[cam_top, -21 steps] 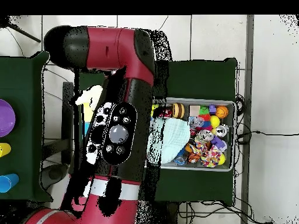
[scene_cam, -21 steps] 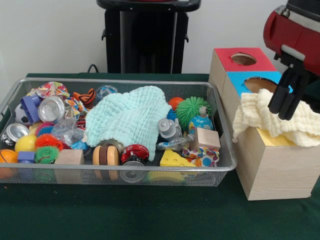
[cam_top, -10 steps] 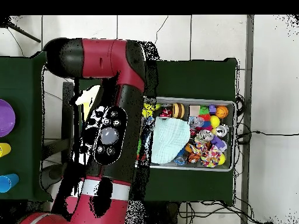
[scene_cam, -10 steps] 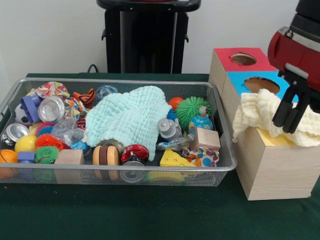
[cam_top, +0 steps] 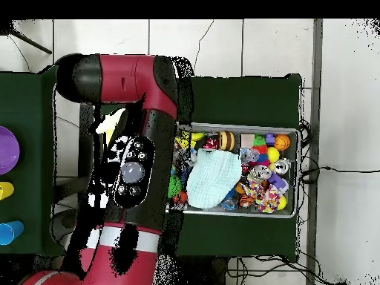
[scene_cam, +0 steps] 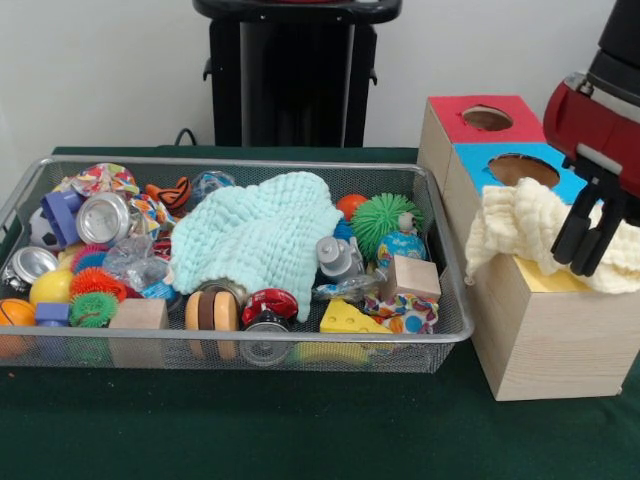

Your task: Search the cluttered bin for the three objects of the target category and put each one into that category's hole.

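Cream cloth (scene_cam: 545, 232), soft and light, is being draped over the wooden box's (scene_cam: 545, 335) yellow top; the pincer (scene_cam: 587, 240) is being held closed against it. Overhead, the mint cloth (cam_top: 211, 178) is being kept in the bin (cam_top: 297, 174); a bunched fold is best pinched.

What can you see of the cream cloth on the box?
The cream cloth is a soft, crinkled, waffle-textured fabric, bunched in a heap on the yellow top of the wooden sorting box. One corner hangs over the box's left edge, and it covers most of the yellow section. The end effector stands in front of its right part; contact cannot be confirmed.
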Robot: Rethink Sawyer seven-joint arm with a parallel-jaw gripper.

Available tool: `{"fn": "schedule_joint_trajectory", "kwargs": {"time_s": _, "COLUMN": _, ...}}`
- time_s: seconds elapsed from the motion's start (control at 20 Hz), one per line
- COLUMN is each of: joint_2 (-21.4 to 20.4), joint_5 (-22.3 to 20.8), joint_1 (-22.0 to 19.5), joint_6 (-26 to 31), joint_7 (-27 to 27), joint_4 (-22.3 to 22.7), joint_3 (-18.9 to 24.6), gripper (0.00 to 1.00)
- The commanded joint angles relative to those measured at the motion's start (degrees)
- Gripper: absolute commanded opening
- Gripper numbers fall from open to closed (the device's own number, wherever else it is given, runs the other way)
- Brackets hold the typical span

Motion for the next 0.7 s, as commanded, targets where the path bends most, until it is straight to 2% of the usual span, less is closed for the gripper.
{"fn": "schedule_joint_trajectory", "kwargs": {"time_s": 0.05, "joint_2": 1.6, "joint_5": -0.3, "joint_1": -0.5, "joint_6": -3.2, "joint_7": 3.4, "joint_4": 10.9, "joint_3": 7.7, "gripper": 0.0}}
{"fn": "schedule_joint_trajectory", "kwargs": {"time_s": 0.35, "joint_2": 0.6, "joint_5": 0.0, "joint_1": 0.2, "joint_6": -4.8, "joint_7": 3.8, "joint_4": 13.6, "joint_3": 8.6, "gripper": 0.0}}
{"fn": "schedule_joint_trajectory", "kwargs": {"time_s": 0.7, "joint_2": -3.5, "joint_5": -0.3, "joint_1": 0.5, "joint_6": -5.4, "joint_7": 1.1, "joint_4": 19.7, "joint_3": 10.3, "gripper": 0.0}}
